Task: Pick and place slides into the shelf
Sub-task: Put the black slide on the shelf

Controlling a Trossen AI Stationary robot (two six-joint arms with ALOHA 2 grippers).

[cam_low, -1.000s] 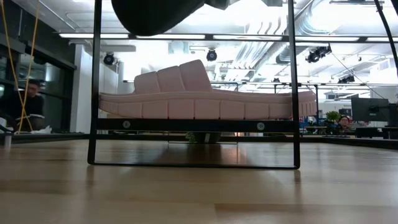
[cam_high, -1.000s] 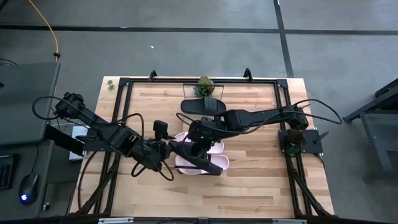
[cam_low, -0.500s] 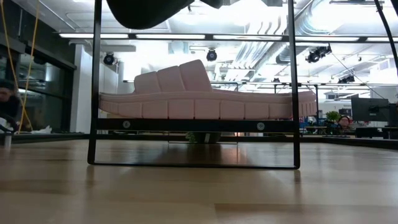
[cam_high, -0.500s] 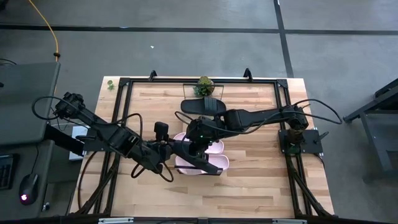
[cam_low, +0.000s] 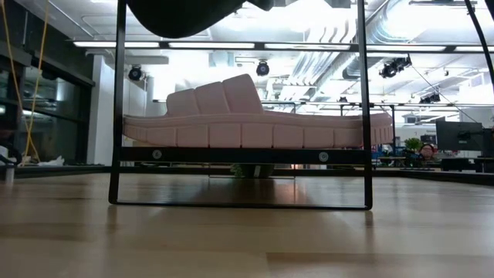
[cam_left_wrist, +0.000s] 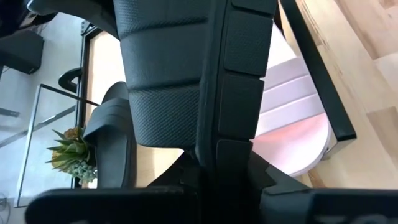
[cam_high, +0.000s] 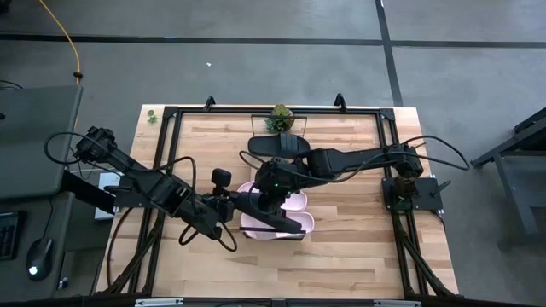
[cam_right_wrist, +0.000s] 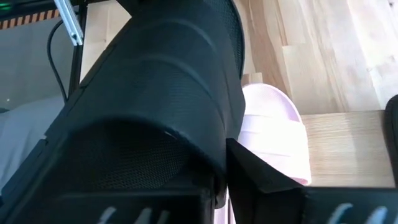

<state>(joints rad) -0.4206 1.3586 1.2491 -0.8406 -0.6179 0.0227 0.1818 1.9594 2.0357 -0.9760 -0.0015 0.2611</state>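
Note:
A black slide (cam_high: pixel 277 220) hangs between my two grippers, above the shelf. It fills the left wrist view (cam_left_wrist: pixel 180 62) and the right wrist view (cam_right_wrist: pixel 161 81), and shows at the top of the low view (cam_low: pixel 185 15). My left gripper (cam_high: pixel 235 205) is shut on it from the table's left, and my right gripper (cam_high: pixel 271 198) from the right and above. Two pale pink slides (cam_high: pixel 294 205) lie sole down on the shelf (cam_right_wrist: pixel 348 149), one of them showing in the low view (cam_low: pixel 247 127). A second black slide (cam_high: pixel 277 145) lies sole down on the table farther back. My left gripper holds the black slide at its left end, coming slanting down from the table's left. The sole's ribbed edge (cam_left_wrist: pixel 239 106) runs away from the fingers; the slide itself hides the place of contact. The slide is clear of the shelf. My right gripper holds the black slide at its wide strap (cam_right_wrist: pixel 186 124), coming slanting down from the table's far right. One finger (cam_right_wrist: pixel 261 177) shows beside the strap; the strap hides the other. The slide hangs clear above the pink slides.
A small potted plant (cam_high: pixel 280 115) stands at the table's far edge behind the second black slide. The shelf's thin black frame (cam_low: pixel 120 116) stands upright around the pink slides. A black frame (cam_high: pixel 171 115) runs round the tabletop.
The held black slide has risen a little above the pink slide on the shelf, as the low view shows. Both grippers stay shut on it.

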